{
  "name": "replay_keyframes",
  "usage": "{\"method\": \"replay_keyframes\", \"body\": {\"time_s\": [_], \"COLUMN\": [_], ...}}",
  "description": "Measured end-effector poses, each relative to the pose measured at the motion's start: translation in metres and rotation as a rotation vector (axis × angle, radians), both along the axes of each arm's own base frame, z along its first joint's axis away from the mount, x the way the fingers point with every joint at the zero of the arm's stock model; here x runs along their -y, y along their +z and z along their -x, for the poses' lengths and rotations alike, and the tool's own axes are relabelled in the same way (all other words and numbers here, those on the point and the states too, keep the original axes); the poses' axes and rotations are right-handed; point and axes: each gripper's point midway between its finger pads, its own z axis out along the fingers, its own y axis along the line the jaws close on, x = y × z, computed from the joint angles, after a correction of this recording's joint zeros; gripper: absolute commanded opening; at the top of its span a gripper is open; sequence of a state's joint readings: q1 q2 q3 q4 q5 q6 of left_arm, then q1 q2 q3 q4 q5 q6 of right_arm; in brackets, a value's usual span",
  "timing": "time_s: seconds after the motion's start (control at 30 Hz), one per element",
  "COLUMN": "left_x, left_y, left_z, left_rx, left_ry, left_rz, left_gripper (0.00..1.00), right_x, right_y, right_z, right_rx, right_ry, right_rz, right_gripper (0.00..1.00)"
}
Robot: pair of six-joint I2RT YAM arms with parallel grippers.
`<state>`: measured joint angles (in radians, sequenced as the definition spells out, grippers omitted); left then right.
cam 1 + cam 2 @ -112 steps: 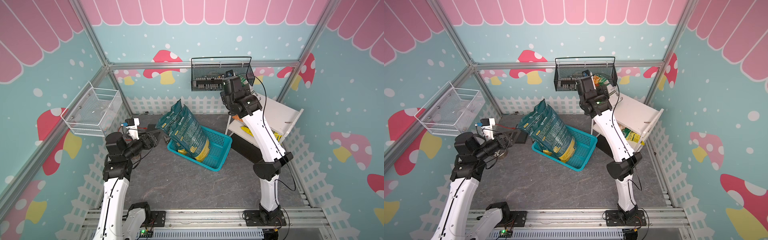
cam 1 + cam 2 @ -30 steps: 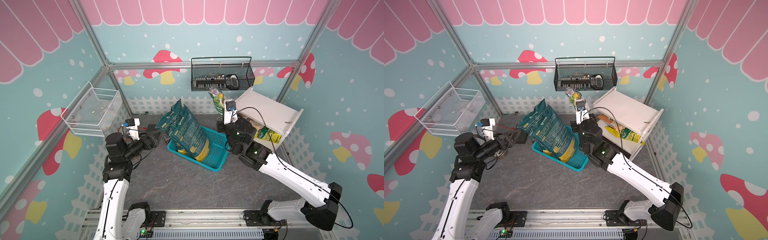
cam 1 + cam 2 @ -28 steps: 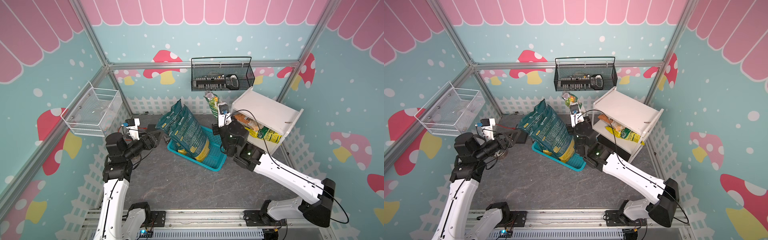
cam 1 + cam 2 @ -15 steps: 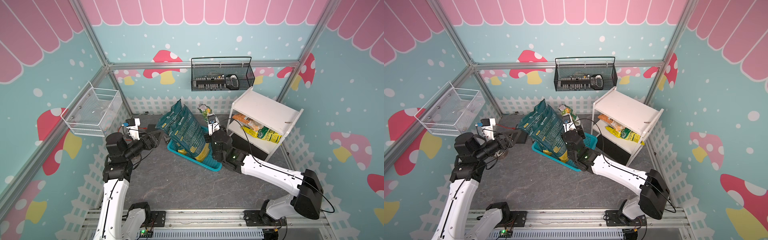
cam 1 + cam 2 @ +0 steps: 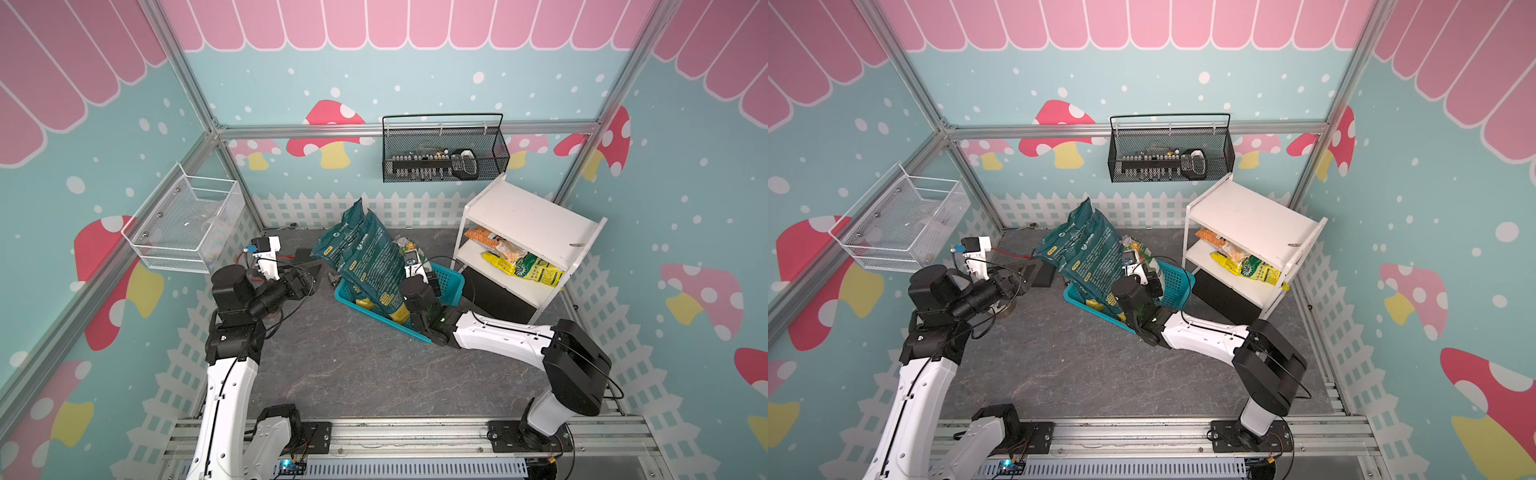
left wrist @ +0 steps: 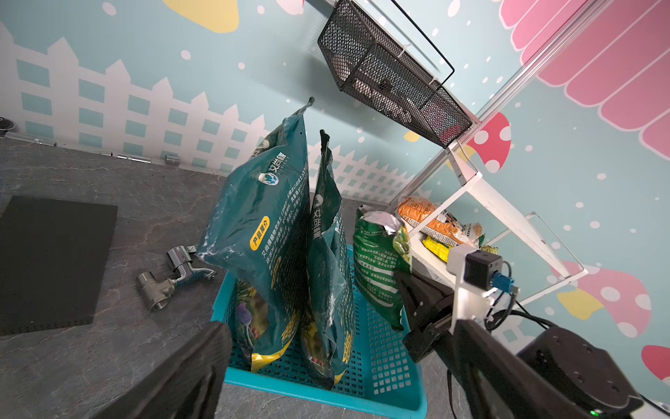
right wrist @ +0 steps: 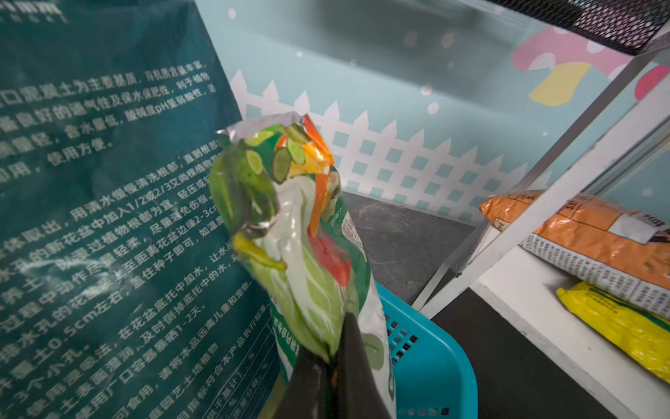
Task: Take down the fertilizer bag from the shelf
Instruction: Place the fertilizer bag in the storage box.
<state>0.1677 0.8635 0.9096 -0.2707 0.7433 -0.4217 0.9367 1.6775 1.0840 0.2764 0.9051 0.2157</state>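
Green fertilizer bag (image 7: 308,232) held above the teal basket (image 6: 380,348), beside two dark teal soil bags (image 6: 261,232).
Our right hand (image 7: 331,366) is clamped on its near side, clear of the white shelf (image 5: 536,216); we should lower it upright before letting go.

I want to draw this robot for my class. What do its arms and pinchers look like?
Draw two arms. The left arm and right arm have smooth white links with chunky black joints. Thin black cables loop along them. Each wrist carries a small white camera block, the left one with a blue plug and a red wire. The right gripper has flat black fingers. A tiny green light glows near the right wrist.
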Motion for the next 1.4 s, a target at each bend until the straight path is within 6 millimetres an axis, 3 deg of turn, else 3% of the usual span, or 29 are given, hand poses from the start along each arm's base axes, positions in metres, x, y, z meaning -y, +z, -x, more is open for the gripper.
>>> {"method": "replay_keyframes", "body": {"time_s": [0.53,0.8,0.93,1.2,1.4], "left_x": [0.0,0.0,0.0,0.0,0.001], "left_y": [0.0,0.0,0.0,0.0,0.0], "left_z": [0.0,0.0,0.001,0.001,0.001], "left_rx": [-0.002,-0.001,0.0,0.002,0.005], "left_ry": [0.0,0.0,0.0,-0.001,0.0], "left_rz": [0.0,0.0,0.0,-0.004,-0.007], "left_gripper": [0.99,1.0,0.99,1.0,1.0], "right_x": [-0.002,0.001,0.002,-0.006,-0.013], "right_y": [-0.04,-0.045,-0.051,-0.048,-0.03], "right_z": [-0.023,-0.027,-0.026,-0.025,-0.023], "right_rx": [-0.034,-0.041,-0.052,-0.074,-0.068], "right_ry": [-0.082,-0.096,-0.092,-0.052,0.0], "right_rz": [0.023,-0.032,-0.066,-0.163,-0.221], "right_gripper": [0.0,0.03,0.11,0.54,0.56]}}
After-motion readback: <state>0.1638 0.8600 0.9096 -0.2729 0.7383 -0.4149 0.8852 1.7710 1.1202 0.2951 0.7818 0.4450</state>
